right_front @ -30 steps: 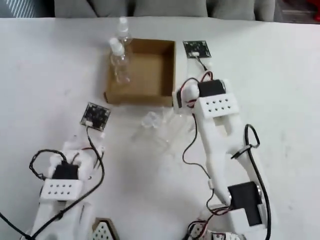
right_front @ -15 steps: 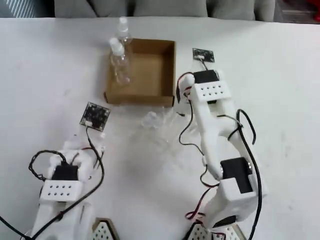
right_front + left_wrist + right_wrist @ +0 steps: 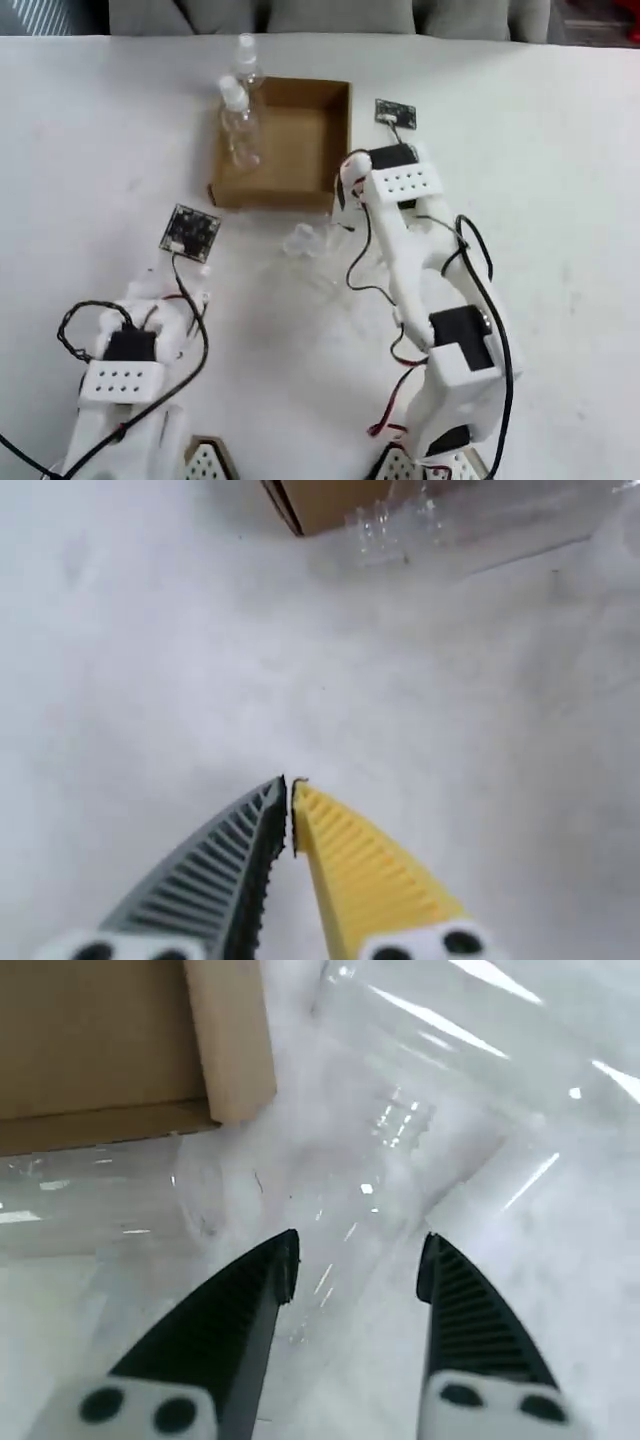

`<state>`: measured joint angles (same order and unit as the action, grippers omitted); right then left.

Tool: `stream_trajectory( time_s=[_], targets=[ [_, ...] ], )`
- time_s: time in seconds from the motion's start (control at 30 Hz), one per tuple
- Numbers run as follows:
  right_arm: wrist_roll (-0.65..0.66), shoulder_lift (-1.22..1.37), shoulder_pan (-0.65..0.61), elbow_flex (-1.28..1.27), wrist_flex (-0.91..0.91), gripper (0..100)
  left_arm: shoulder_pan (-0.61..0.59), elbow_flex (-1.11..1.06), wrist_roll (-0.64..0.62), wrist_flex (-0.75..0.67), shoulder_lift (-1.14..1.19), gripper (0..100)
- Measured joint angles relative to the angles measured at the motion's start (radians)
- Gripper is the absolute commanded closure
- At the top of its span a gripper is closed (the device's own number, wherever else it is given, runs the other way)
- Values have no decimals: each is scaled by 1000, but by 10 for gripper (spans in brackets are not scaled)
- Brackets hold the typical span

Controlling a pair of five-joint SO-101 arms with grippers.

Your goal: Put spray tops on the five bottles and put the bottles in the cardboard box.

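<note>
Cardboard box (image 3: 270,194): brown and open at the top, it sits at the far middle of your white worktop (image 3: 560,200).
Capped bottle (image 3: 240,130): clear with a white spray top, it stands inside the box against the left wall.
Second bottle (image 3: 245,55): also clear with a white top, it stands upright at the box's far left corner. You cannot tell whether it touches the cardboard.
Loose bottles (image 3: 303,242): clear ones lie on their sides on the worktop, just near of the box's near wall and toward its right end. They are too see-through for you to count.
Right arm (image 3: 420,240): it stretches from the near right edge of the worktop up to the box's near right corner.
Right gripper (image 3: 358,1255): your jaws are spread apart and hold nothing. The tips hang over the clear plastic of the loose bottles, just beside the box corner.
Left arm (image 3: 125,365): it sits at the near left.
Left gripper (image 3: 290,785): your grey and yellow jaws meet tip to tip with nothing between them. They are over bare worktop, well apart from the box and the bottles.
Circuit boards (image 3: 190,232): two small dark ones on wires, one ahead of each arm.
</note>
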<state>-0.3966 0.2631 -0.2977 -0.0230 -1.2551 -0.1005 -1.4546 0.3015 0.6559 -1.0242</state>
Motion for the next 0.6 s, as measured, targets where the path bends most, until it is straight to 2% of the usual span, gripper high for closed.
stream_trajectory(
  time_s=[0.6],
  targets=[
    [-9, 109, 6, 32, 11, 821, 0, 0, 0, 0, 0, 976]
  ],
)
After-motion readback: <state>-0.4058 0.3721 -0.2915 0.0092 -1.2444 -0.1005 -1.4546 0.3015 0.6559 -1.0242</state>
